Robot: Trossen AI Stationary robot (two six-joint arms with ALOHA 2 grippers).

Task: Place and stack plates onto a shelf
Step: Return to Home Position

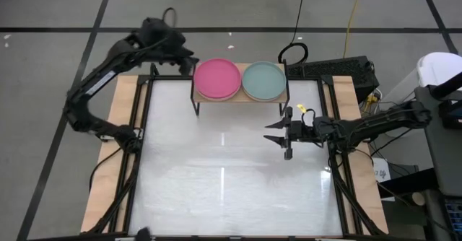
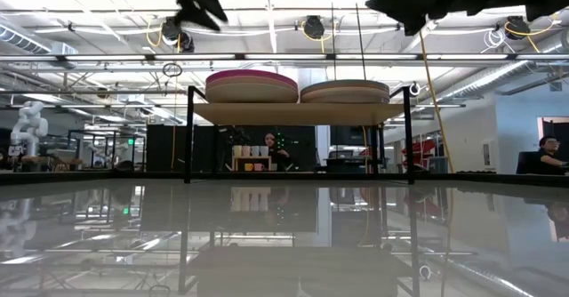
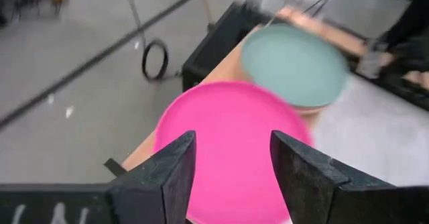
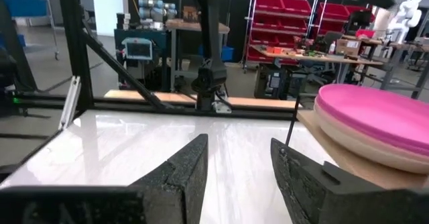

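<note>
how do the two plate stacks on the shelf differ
The magenta-topped stack shows a bright pink plate on top, the teal-topped stack a pale teal one. In the low view the magenta-topped stack stands slightly taller than the teal-topped stack. Both sit level, side by side on the shelf.

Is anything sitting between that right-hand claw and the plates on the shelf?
Nothing visible. Only bare white table lies between the open right gripper and the shelf holding the plates. The left gripper hovers open by the shelf's left end.
</note>
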